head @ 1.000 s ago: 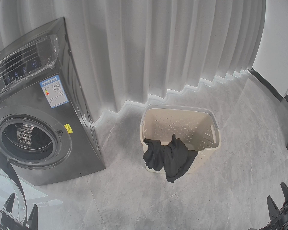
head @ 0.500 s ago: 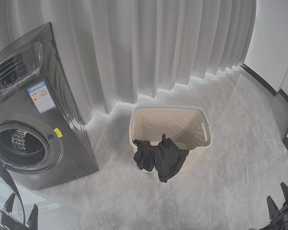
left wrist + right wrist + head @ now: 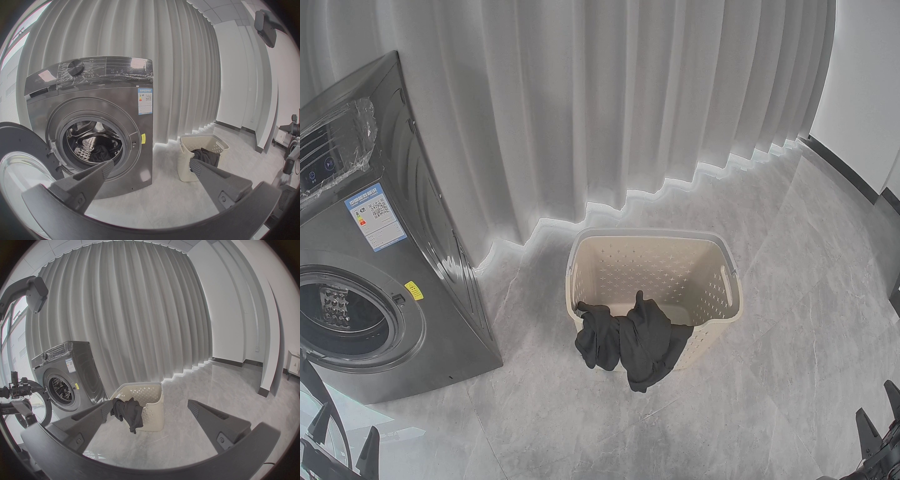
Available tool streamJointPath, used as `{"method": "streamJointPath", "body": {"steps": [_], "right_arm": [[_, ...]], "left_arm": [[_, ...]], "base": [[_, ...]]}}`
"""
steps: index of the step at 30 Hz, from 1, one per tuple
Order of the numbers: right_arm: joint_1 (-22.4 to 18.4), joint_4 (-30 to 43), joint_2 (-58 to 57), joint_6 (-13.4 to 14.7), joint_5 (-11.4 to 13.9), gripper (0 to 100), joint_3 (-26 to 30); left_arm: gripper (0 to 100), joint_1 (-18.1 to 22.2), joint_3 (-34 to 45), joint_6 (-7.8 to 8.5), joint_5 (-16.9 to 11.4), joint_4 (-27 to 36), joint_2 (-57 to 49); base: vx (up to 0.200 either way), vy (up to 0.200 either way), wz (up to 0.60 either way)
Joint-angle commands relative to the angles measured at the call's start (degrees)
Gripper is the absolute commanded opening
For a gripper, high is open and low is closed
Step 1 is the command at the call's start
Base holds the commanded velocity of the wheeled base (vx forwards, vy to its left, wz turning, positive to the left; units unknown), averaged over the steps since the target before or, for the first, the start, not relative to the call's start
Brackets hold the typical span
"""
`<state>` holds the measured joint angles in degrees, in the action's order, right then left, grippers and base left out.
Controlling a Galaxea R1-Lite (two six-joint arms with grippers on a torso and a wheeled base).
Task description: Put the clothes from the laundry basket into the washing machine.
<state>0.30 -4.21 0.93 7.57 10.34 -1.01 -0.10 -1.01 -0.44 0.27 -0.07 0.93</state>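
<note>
View has shifted; laundry basket [image 3: 650,234] on grey floor [image 3: 775,381] before white curtain [image 3: 612,94].

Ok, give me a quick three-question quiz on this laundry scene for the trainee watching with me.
1. True or false: the washing machine has its door swung open.
2. Where is the dark clothing? A: draped over the near rim of the basket. B: on top of the washing machine. C: gripped in a pincer.
3. Fill in: the left pincer and the right pincer are both ____ and hold nothing.
Key: 1 true; 2 A; 3 open.
</note>
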Motion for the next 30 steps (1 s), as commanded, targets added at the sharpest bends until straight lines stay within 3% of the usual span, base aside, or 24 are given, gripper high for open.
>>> {"method": "streamJointPath", "body": {"steps": [1, 10, 25, 30], "right_arm": [[0.05, -0.01, -0.31, -0.01, 0.03, 100, 1.01], [0.05, -0.01, -0.31, -0.01, 0.03, 100, 1.01], [0.05, -0.01, -0.31, -0.01, 0.03, 100, 1.01], [0.05, -0.01, -0.31, -0.10, 0.03, 100, 1.01]], "left_arm": [[100, 0.01, 1.01, 0.00, 0.00, -0.01, -0.93], [100, 0.01, 1.01, -0.09, 0.00, -0.01, -0.84], [100, 0.01, 1.01, 0.09, 0.00, -0.01, -0.84], [100, 0.01, 1.01, -0.09, 0.00, -0.01, -0.84]], "base": [[0.000, 0.000, 0.00], [0.000, -0.156, 0.00], [0.000, 0.000, 0.00], [0.200, 0.000, 0.00]]}}
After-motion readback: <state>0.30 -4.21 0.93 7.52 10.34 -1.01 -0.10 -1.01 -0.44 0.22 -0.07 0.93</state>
